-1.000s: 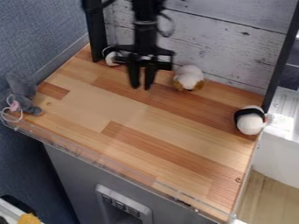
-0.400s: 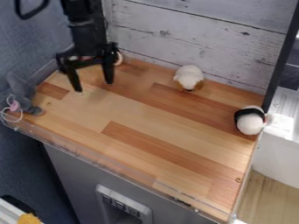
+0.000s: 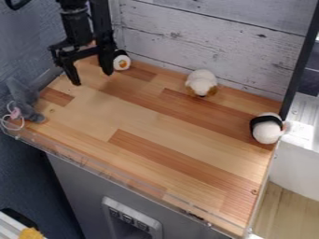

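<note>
Hanging open over wood-strip tabletop [image 3: 156,126], claw [image 3: 92,79] near rounded, orange-centred plush [image 3: 121,62].

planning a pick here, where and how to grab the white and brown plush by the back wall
I'd bring the gripper down from above and take the plush around its rounded white body, fingers spaced along the back wall, since that stands close behind it.
</note>
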You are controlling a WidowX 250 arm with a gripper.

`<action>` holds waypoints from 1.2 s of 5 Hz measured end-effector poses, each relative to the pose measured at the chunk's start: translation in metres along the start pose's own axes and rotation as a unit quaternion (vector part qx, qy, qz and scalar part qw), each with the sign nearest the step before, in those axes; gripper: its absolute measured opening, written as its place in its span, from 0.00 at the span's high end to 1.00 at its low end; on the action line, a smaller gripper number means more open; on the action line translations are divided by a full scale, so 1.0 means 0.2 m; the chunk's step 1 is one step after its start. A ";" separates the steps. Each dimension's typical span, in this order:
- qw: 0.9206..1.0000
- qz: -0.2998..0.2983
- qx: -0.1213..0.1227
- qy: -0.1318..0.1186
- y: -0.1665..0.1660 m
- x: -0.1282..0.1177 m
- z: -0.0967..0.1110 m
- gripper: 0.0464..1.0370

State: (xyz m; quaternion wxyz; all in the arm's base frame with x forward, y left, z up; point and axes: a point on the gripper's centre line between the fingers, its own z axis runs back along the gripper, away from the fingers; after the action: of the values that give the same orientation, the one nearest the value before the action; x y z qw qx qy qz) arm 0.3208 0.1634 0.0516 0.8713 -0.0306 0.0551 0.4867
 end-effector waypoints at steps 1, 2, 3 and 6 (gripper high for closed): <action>0.997 -0.071 0.008 0.005 -0.02 0.04 0.00 0.04; 0.988 -0.154 0.015 0.012 -0.03 0.08 -0.02 0.04; 0.980 -0.195 0.019 0.017 -0.05 0.13 -0.06 0.04; 0.996 -0.092 0.013 0.011 -0.06 0.18 -0.14 0.04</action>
State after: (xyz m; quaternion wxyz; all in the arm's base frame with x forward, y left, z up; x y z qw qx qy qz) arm 0.3475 0.1858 0.0192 0.9120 -0.0292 0.0679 0.4035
